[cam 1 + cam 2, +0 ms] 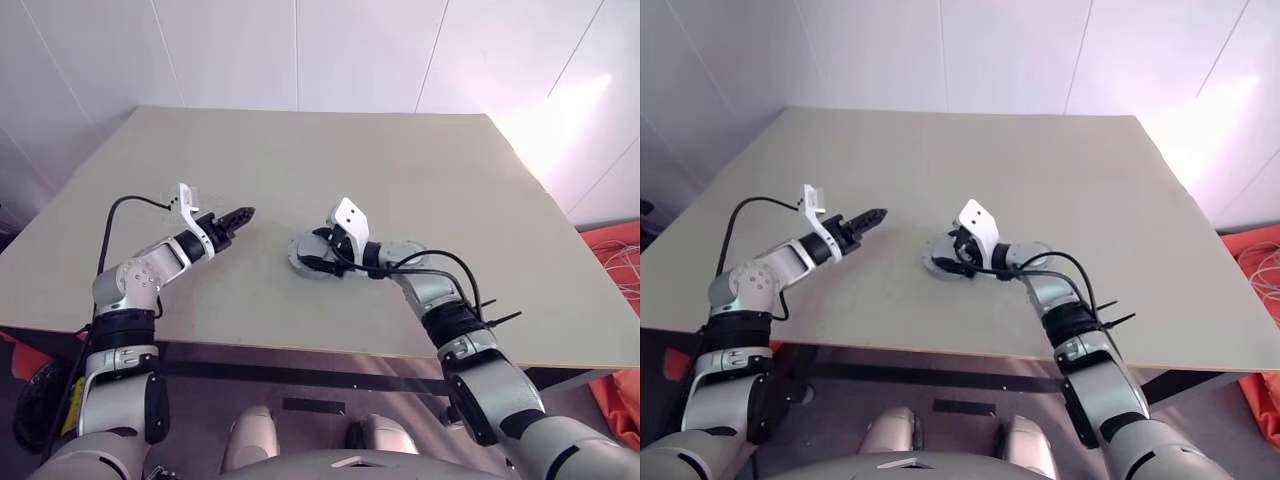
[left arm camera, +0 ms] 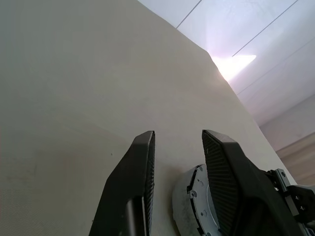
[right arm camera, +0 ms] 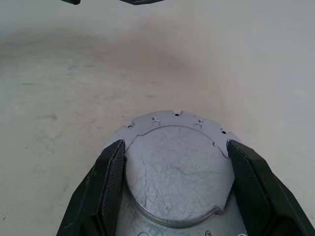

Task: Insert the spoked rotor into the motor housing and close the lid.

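Where the bench [image 1: 420,190] carries the grey motor housing [image 3: 177,167] near its middle, our right hand [image 3: 174,189] grips that puck across its rim; we judge it rigid, weighty, slick. Left hand [image 1: 243,215] hovers nearby, part-open, empty.

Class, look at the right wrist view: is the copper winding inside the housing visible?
No: the lid lies closed, showing a plain scratched grey face between the right gripper fingers.
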You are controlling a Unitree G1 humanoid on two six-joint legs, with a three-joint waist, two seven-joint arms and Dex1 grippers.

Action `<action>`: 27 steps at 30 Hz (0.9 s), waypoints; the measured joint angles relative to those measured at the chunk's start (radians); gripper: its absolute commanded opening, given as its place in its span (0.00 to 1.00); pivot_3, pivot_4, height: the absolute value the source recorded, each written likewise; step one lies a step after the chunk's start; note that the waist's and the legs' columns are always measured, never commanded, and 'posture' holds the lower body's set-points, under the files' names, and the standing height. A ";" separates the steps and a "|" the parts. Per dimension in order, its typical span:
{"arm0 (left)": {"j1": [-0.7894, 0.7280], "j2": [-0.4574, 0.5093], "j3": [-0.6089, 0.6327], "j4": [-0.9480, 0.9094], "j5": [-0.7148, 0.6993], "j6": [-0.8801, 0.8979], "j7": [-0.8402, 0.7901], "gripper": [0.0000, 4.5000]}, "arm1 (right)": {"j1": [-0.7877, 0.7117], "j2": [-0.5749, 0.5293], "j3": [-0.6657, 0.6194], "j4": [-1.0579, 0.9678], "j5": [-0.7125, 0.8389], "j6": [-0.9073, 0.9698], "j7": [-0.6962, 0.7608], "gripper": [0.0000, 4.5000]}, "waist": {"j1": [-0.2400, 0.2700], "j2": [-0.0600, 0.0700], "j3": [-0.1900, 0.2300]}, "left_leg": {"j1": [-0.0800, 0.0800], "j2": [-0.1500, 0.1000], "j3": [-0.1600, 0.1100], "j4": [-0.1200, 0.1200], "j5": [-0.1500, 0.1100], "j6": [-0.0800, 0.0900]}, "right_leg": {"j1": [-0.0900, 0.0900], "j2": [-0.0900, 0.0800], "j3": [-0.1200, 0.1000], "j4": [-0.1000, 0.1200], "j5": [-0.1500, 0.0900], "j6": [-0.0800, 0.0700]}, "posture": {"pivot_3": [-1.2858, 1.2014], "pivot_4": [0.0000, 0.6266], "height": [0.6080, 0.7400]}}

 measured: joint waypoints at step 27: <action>0.022 -0.011 0.001 -0.031 -0.007 0.009 0.015 0.36 | -0.058 0.007 0.023 0.067 -0.032 -0.004 -0.013 0.70 | -0.003 0.000 0.000 | 0.004 0.001 0.001 -0.001 0.000 0.000 | 0.002 0.000 0.000 -0.001 -0.003 0.005 | 0.52 0.00 1.00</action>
